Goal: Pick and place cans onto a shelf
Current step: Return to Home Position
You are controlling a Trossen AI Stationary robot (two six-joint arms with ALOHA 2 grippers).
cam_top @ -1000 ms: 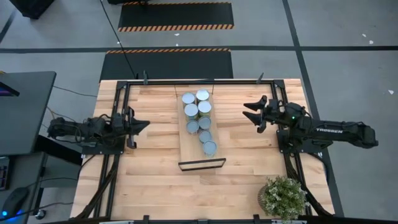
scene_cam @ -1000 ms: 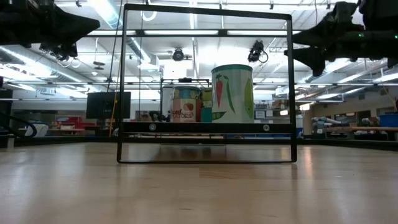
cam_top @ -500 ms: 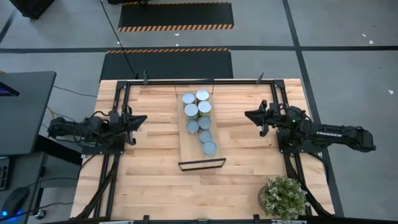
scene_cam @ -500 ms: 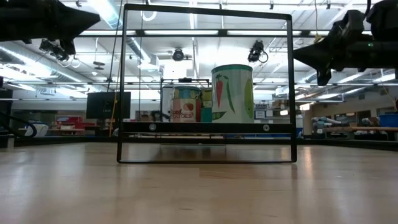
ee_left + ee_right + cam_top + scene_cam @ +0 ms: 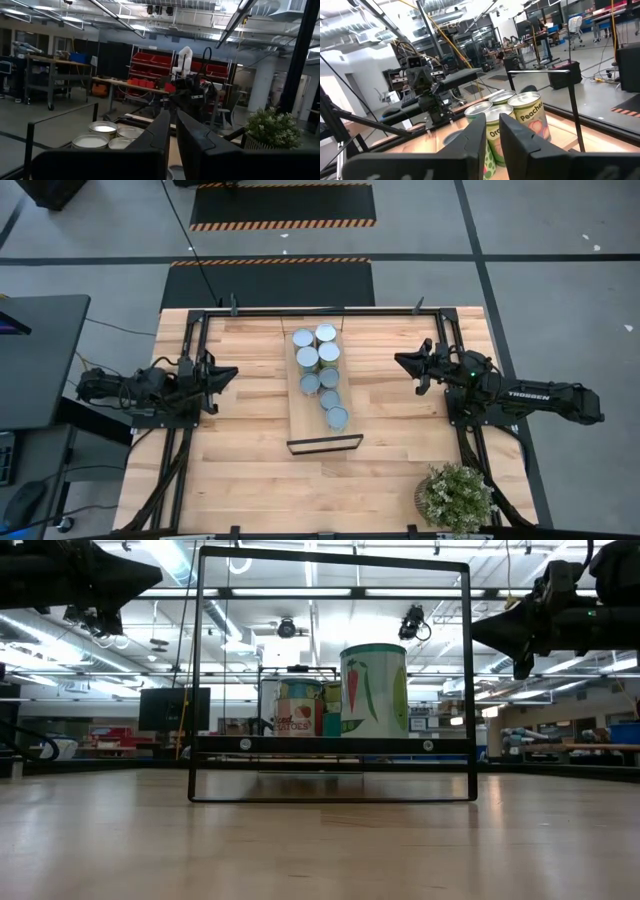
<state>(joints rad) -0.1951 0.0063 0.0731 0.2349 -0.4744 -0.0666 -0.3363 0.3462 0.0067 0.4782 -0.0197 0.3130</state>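
Several cans [image 5: 319,366] with silvery tops stand upright on the shelf, a long light-wood board [image 5: 303,418] lying at the table's middle, with a black bar frame [image 5: 324,445] at its near end. The low view shows the cans [image 5: 373,690] through that frame. My left gripper [image 5: 236,371] hovers shut and empty to the left of the shelf. My right gripper [image 5: 398,359] hovers shut and empty to its right. Both point at the cans, which also show in the left wrist view [image 5: 105,129] and the right wrist view [image 5: 527,112].
A potted plant [image 5: 455,495] stands at the table's near right corner. A black bar frame [image 5: 320,311] runs round the table's far part. Bare wood lies between each gripper and the shelf.
My right gripper has shut its fingers and come down a little. My left gripper has shifted slightly toward the far edge. The cans and the shelf have kept still.
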